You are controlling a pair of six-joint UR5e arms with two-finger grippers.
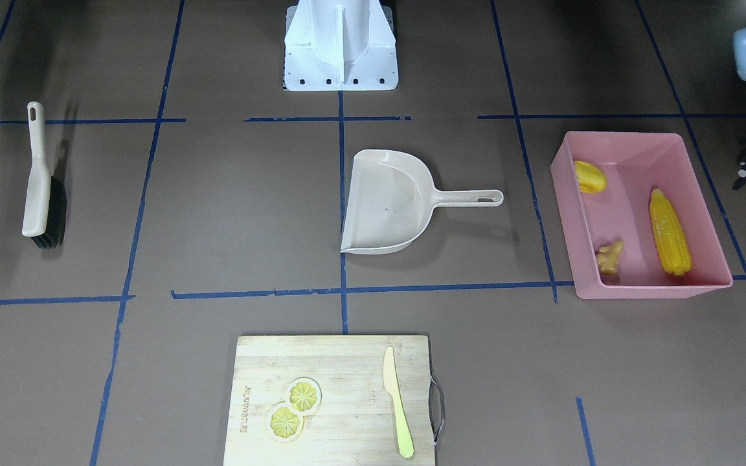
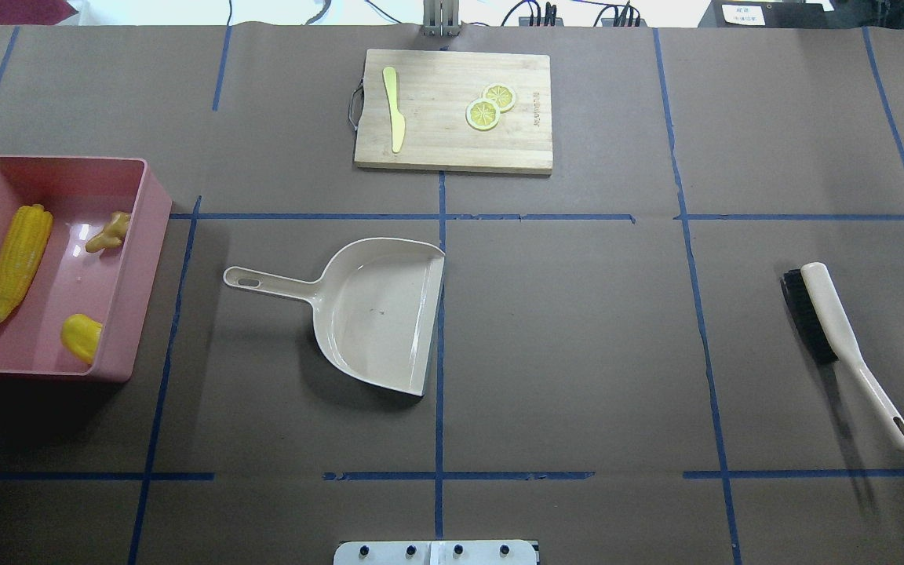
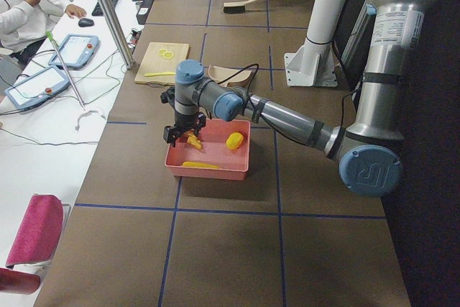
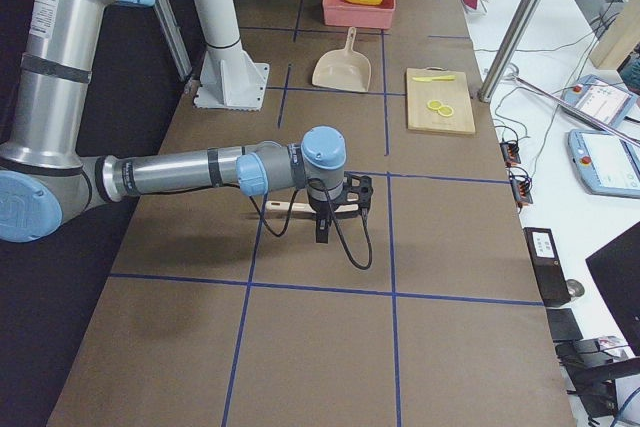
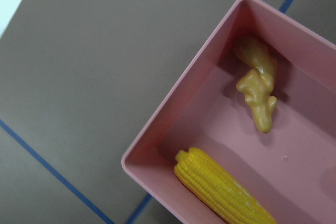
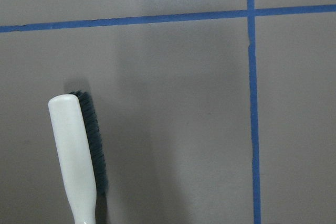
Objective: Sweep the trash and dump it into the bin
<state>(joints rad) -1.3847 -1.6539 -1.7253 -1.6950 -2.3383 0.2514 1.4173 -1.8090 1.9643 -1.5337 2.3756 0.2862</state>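
Observation:
The pink bin point(image 1: 651, 288) stands on the robot's left side and holds all three pieces of trash: the corn cob point(image 1: 669, 232), the potato-like lump point(image 1: 589, 177) and the ginger root point(image 1: 609, 256). The left wrist view looks down on the ginger point(image 5: 257, 90) and the corn tip point(image 5: 226, 192). My left gripper point(image 3: 181, 133) hovers above the bin's outer end; it is open. My right gripper point(image 4: 340, 215) hovers over the brush point(image 4: 300, 207); it is open too.
The beige dustpan point(image 2: 377, 310) lies empty mid-table, its handle toward the bin. The brush point(image 2: 829, 314) lies on the robot's right. A cutting board point(image 2: 436, 141) at the far edge carries a pale knife point(image 2: 394, 118) and two lemon slices point(image 2: 491, 106).

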